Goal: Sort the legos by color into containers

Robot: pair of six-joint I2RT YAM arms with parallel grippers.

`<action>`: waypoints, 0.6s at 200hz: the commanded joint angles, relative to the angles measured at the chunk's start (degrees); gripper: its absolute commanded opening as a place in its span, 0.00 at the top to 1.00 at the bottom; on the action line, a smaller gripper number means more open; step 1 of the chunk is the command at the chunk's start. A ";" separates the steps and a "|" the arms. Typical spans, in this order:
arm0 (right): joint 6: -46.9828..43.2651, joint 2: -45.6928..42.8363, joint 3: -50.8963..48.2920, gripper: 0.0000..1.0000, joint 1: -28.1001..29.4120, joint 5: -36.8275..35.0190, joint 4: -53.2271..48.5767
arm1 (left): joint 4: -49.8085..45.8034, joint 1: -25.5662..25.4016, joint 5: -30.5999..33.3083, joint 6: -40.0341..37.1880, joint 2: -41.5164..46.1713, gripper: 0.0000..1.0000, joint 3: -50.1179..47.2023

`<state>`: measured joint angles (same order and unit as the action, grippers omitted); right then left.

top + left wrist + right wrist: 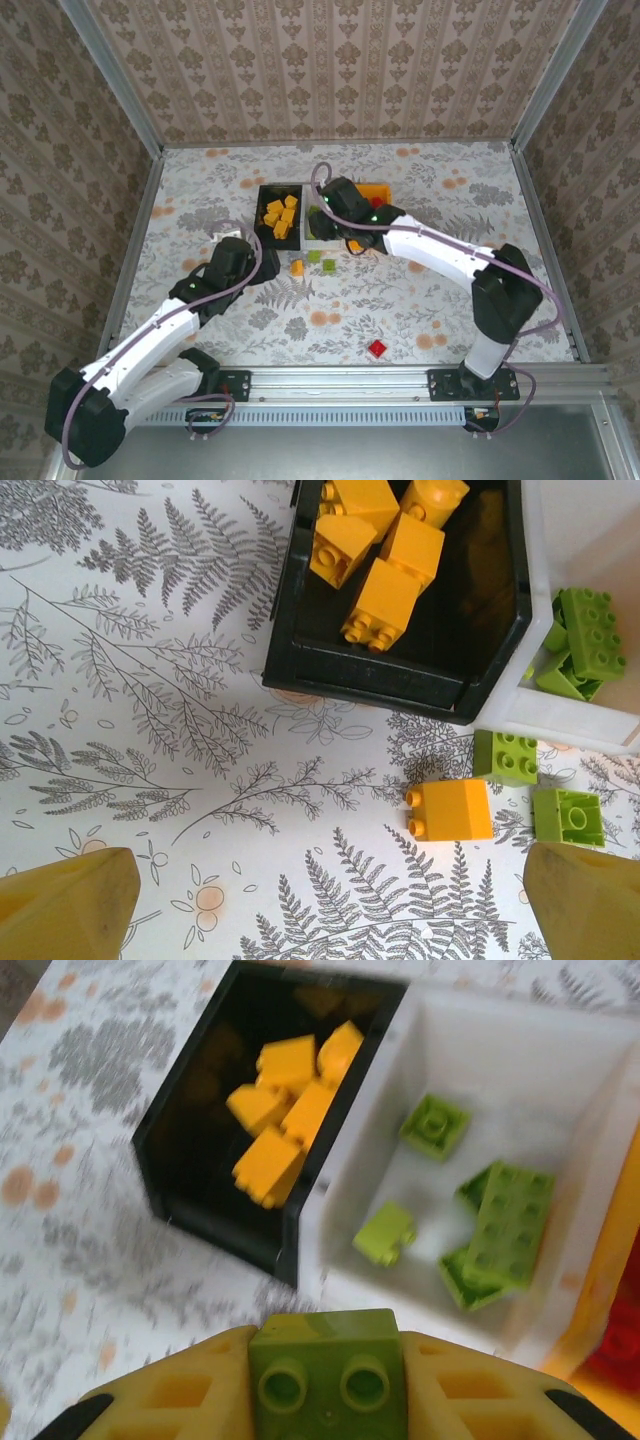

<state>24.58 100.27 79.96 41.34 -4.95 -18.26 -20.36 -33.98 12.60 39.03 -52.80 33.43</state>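
The three containers stand in a row at the table's middle back. The black bin holds several orange-yellow legos. The white bin holds several green legos. The orange bin shows something red inside. My right gripper is shut on a green lego, above the white bin's near edge. My left gripper hangs open just left of a loose orange lego and two green legos.
A lone red lego lies on the patterned table near the front rail, right of centre. Metal rails edge the table at the sides and the front. Open tabletop lies left of the black bin.
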 commanded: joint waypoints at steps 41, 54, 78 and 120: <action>3.52 15.00 15.02 0.62 -3.09 -5.37 -8.82 | 2.58 -0.11 -4.24 -2.72 -7.45 0.00 1.87; 3.97 16.31 16.65 0.57 -3.42 -5.29 -9.35 | 2.68 -0.33 -4.59 -3.04 -9.31 0.00 2.49; 4.05 15.90 17.02 0.32 -3.64 -4.31 -7.85 | 4.91 -0.65 -5.70 -4.41 -12.08 0.00 2.71; 4.85 8.16 9.95 0.23 -3.56 -3.59 -2.65 | 6.43 -3.89 -5.62 -9.29 -20.25 0.06 7.43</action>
<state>28.56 115.18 93.47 37.85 -8.40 -23.62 -16.16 -35.81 7.46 34.28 -69.23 36.80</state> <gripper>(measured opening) 0.764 0.963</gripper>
